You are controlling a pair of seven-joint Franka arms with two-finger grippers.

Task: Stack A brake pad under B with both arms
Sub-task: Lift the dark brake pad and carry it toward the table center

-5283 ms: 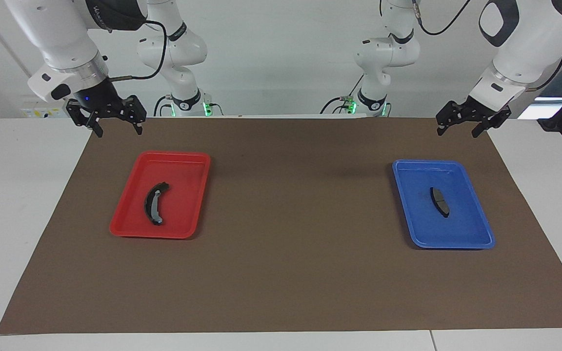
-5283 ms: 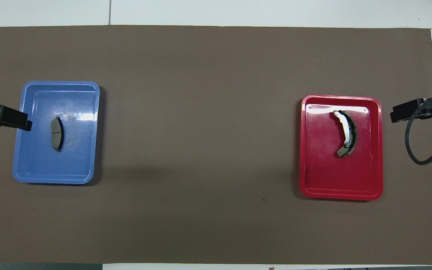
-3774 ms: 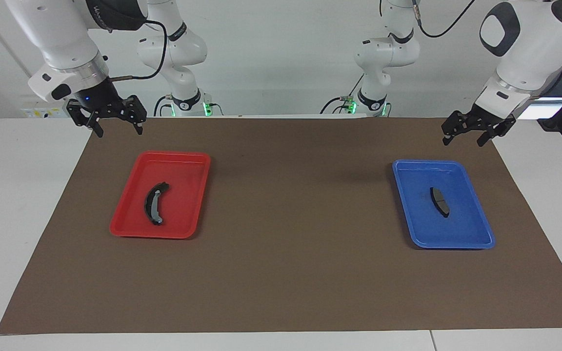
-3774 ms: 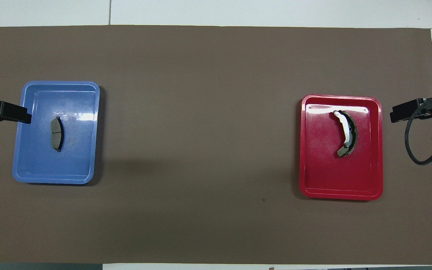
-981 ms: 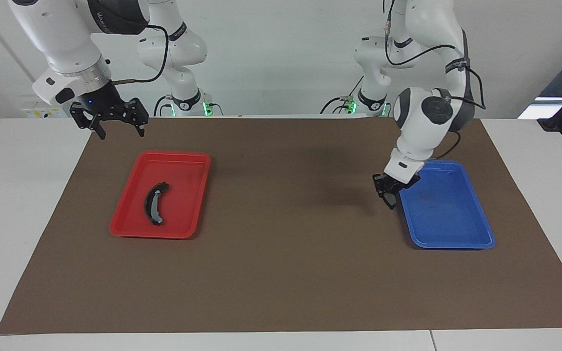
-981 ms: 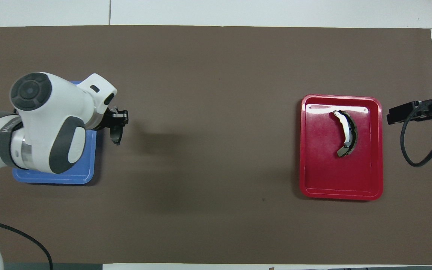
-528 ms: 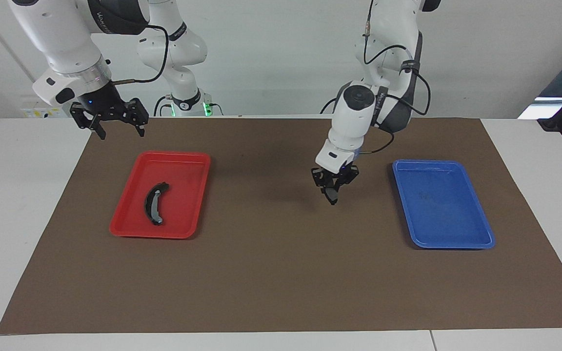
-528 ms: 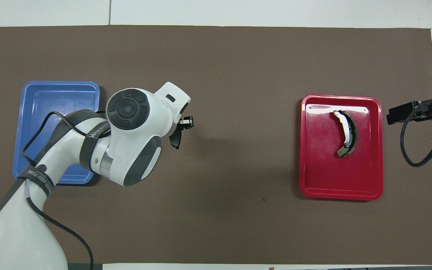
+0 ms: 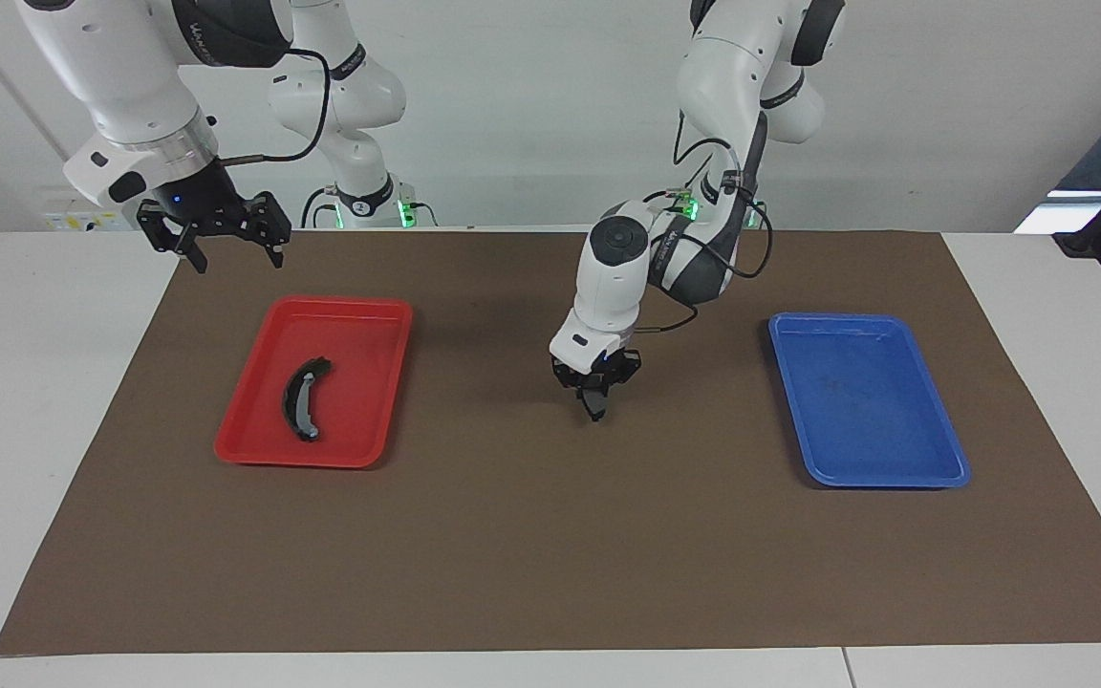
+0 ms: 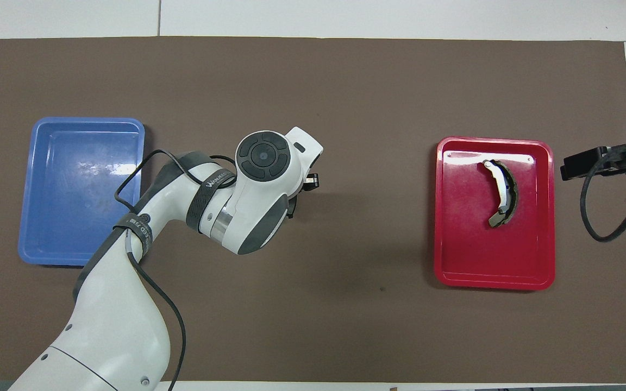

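My left gripper (image 9: 595, 392) is shut on the small dark grey A brake pad (image 9: 594, 409) and holds it edge-down, low over the middle of the brown mat. In the overhead view the arm's wrist hides most of the pad and the left gripper (image 10: 294, 203). B, the black crescent brake shoe (image 9: 300, 399), lies in the red tray (image 9: 374, 334) toward the right arm's end; it also shows in the overhead view (image 10: 502, 193). My right gripper (image 9: 235, 254) is open and empty, raised over the mat's edge beside the red tray, and waits; its tip shows in the overhead view (image 10: 582, 164).
The blue tray (image 9: 904, 468) toward the left arm's end holds nothing; it also shows in the overhead view (image 10: 82, 250). The red tray (image 10: 454, 271) has bare floor around the shoe. The brown mat (image 9: 550, 554) covers the white table.
My left arm came down into the blue tray, took the small pad and carried it toward the middle of the mat, lower now than half a second ago. The right arm barely moved.
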